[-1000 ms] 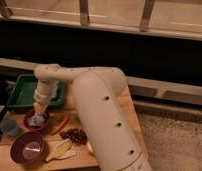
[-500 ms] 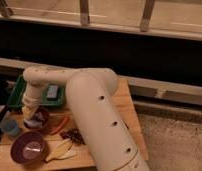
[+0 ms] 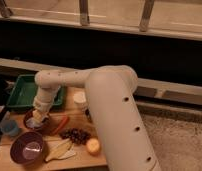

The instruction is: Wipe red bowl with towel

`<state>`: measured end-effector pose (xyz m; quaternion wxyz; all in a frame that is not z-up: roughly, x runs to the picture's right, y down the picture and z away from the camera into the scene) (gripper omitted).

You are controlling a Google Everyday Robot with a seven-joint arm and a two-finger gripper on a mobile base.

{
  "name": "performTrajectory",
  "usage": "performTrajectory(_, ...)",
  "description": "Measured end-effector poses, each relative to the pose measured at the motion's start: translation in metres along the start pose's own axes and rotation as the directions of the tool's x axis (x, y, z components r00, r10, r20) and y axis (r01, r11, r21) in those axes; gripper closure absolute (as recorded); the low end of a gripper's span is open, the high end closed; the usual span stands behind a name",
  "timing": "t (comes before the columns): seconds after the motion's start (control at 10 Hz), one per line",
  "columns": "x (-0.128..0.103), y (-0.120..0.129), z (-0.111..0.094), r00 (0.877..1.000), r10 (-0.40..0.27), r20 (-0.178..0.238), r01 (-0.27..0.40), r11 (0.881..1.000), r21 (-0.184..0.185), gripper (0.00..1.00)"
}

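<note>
From my seat the arm (image 3: 114, 115) fills the middle of the view: a thick white link rises from the lower right, its side dotted with small dark holes. At the top it bends at a rounded elbow and a slimmer white link runs left, roughly level. That link ends in a rounded wrist joint (image 3: 48, 82) and turns down at a slant. The hand (image 3: 40, 116) hangs below the wrist, pointing downward at the left of the view, low and close to the table (image 3: 79, 155).
</note>
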<state>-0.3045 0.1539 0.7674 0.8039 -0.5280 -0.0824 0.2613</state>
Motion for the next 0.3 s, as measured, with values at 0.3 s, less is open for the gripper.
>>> performTrajectory(0.3, 0.0006, -0.0113, -0.0081, 0.999, 0.011, 0.037, -0.012, 1.000, 0.014, 1.00)
